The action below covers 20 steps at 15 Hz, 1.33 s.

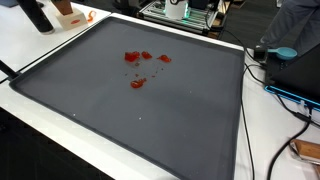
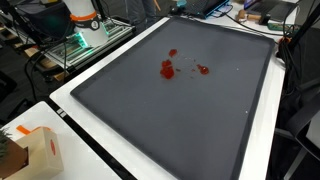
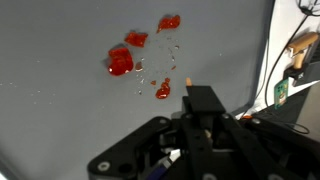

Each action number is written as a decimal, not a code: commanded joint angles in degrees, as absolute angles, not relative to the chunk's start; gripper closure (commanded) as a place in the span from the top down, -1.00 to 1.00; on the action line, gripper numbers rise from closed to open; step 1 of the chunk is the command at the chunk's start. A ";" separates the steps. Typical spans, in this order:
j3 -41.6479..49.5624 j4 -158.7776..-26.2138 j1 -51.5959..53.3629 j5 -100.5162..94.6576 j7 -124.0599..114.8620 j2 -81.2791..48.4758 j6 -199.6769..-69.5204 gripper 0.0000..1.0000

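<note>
The red bits [image 3: 122,60] lie in a small bunch on the gray mat [image 3: 50,120]. In the wrist view they sit just ahead of the gripper [image 3: 203,100] and a bit off to one side, and the smallest bit [image 3: 162,90] is closest to it. The gripper's fingers are nearly together.

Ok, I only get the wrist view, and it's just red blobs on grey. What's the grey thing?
Observer: A big dark mat with a black rim, lying on a white table.
Operator: Are the red blobs near its rim?
Observer: No, they sit well inside it, in both exterior views.
Operator: Anything else there?
Observer: A cardboard box stands off the mat, by one corner.
</note>
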<state>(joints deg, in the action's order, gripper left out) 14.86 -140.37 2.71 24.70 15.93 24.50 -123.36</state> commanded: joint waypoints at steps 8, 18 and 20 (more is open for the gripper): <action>18.02 -134.91 -1.93 44.60 35.59 5.38 -115.08 -0.94; 13.67 -135.10 -7.58 52.82 37.10 -2.60 -116.82 -0.94; 13.32 -135.24 -8.30 53.45 36.74 -3.62 -117.61 -0.94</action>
